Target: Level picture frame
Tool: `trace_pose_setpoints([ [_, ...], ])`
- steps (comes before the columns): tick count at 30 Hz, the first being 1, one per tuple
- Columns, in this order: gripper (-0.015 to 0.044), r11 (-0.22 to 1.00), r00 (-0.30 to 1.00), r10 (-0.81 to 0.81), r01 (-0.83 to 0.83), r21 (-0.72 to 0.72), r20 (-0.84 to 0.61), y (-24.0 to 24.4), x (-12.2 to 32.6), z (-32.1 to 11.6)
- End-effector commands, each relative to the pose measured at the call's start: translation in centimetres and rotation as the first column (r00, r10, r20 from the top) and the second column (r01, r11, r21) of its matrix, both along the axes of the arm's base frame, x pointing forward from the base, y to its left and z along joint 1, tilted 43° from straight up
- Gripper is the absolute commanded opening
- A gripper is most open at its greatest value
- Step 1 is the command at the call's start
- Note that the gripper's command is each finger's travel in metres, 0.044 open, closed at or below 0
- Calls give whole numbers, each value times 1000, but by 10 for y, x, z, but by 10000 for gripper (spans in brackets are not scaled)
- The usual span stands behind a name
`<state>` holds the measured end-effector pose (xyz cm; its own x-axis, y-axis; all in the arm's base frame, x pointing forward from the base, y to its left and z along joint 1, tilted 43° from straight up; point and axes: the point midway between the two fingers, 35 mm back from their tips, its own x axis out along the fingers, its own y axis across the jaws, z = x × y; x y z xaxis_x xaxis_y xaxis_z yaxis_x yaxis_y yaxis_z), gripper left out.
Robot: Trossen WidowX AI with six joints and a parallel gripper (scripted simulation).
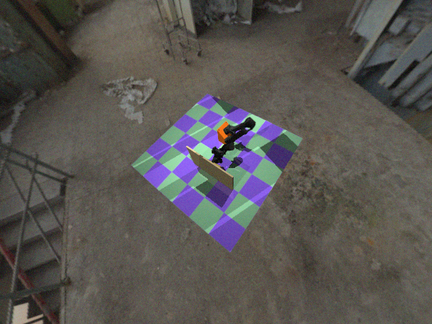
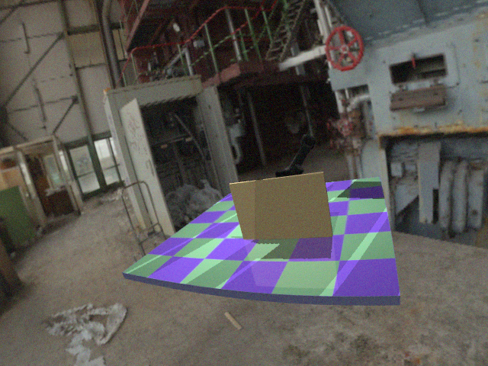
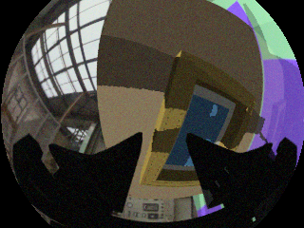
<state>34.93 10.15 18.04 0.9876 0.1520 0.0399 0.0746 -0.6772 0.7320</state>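
The picture frame [image 3: 170, 117], a gold border around a blue picture, hangs on the tan wall board [image 3: 152, 26] [image 1: 212, 171] [image 2: 287, 204]. In the wrist view it looks tilted against the board's edges. My gripper [image 3: 164, 137] [image 1: 217, 156] is open, its two dark fingers standing apart on either side of the frame's near edge. I cannot tell whether they still touch it. The exterior view shows only the back of the board, which hides the frame and the gripper. The screw and the notched strip are hidden.
The board stands upright on a purple and green checkered platform [image 1: 227, 226] [image 2: 354, 275]. The black arm [image 1: 240, 129] [image 2: 301, 153] carries an orange block [image 1: 222, 132] and reaches from the platform's far side. A rough concrete floor with debris surrounds the platform.
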Motion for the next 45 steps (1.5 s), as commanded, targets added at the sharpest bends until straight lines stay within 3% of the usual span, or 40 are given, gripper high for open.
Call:
trace_pose_setpoints([
  [1, 260, 998, 1000, -2, 3, 56, -6, -1, -19, 5],
  [12, 260, 957, 999, 9, 3, 290, -42, -14, -95, -6],
  [17, 260, 964, 999, 14, -4, 266, -37, -12, -89, -2],
  [27, 260, 902, 998, 24, 5, 431, -62, -61, -98, 28],
  [45, 260, 901, 998, 24, 6, 434, -62, -62, -99, 28],
])
